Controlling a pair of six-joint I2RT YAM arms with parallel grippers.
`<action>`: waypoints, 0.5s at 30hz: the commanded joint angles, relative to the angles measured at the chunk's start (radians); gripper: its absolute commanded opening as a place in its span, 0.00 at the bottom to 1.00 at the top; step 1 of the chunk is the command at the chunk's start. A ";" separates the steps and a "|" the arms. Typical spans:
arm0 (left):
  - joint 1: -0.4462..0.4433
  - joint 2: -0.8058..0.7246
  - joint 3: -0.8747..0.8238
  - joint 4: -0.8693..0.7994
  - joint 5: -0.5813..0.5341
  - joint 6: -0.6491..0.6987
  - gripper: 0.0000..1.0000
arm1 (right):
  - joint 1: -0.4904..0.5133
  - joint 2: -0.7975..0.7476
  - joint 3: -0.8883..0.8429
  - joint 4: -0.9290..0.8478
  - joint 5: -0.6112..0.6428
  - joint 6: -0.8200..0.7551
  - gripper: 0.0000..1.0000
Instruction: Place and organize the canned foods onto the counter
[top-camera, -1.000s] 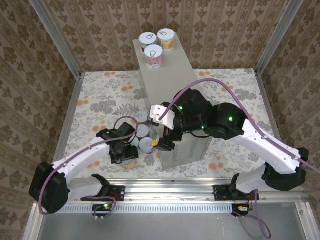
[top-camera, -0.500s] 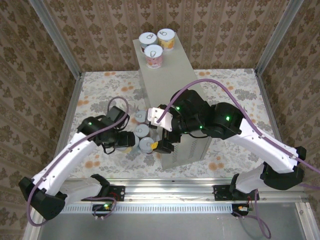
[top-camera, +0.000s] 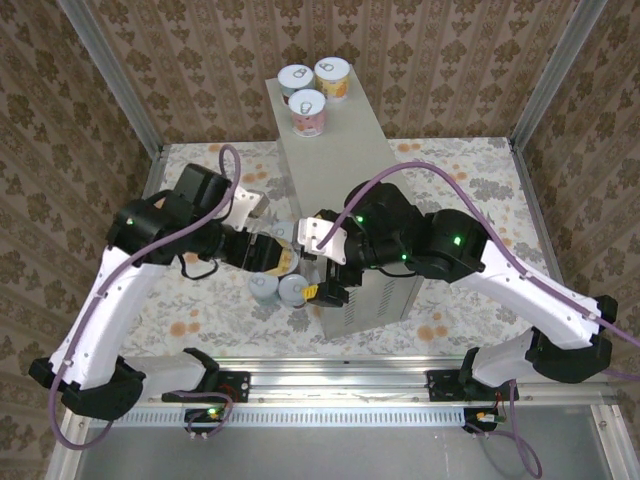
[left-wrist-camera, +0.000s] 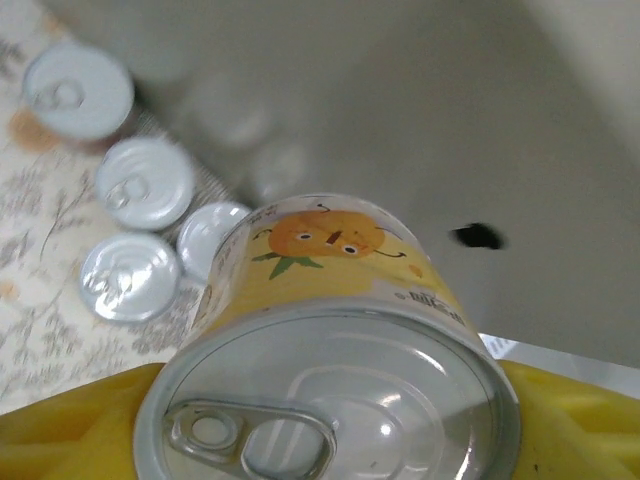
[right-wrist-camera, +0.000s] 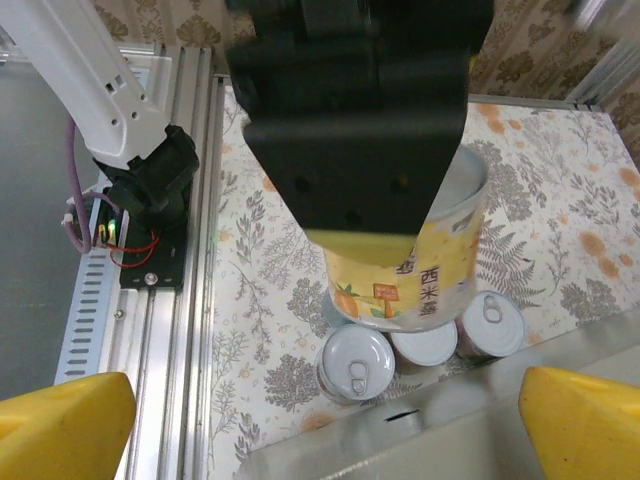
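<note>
1. Risen since a second ago, left gripper (top-camera: 268, 252) pinches the yellow can (left-wrist-camera: 330, 330), tilted, aloft just beside the counter (top-camera: 335, 165).
2. Free countertop lies at the can's 1 o'clock, so the right arm is nearer; right gripper (right-wrist-camera: 322, 420) is spread, empty.

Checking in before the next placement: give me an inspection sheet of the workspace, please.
Surface: floral-patterned floor cloth, lying flat; tall light-grey metal box counter standing on it.
Job's things: three short label-wrapped cans grouped at the counter's far end; four silver-lidded cans on the cloth beside the counter; one yellow-label can lifted off the cloth.
Clutter: nothing seen.
Grippers: left gripper shut on the yellow-label can, above the cans on the cloth; right gripper open and empty, over the counter's edge.
Cables: purple cables looped along both arms.
Surroundings: brown patterned walls; aluminium frame posts.
</note>
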 joint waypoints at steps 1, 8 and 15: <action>-0.029 -0.003 0.100 -0.013 0.146 0.109 0.54 | -0.014 -0.034 -0.013 0.048 -0.002 0.003 1.00; -0.034 -0.018 0.139 0.070 0.288 0.127 0.54 | -0.043 -0.024 0.000 0.071 -0.010 0.018 1.00; -0.033 -0.024 0.163 0.092 0.341 0.148 0.55 | -0.066 0.033 0.030 0.087 -0.062 0.033 1.00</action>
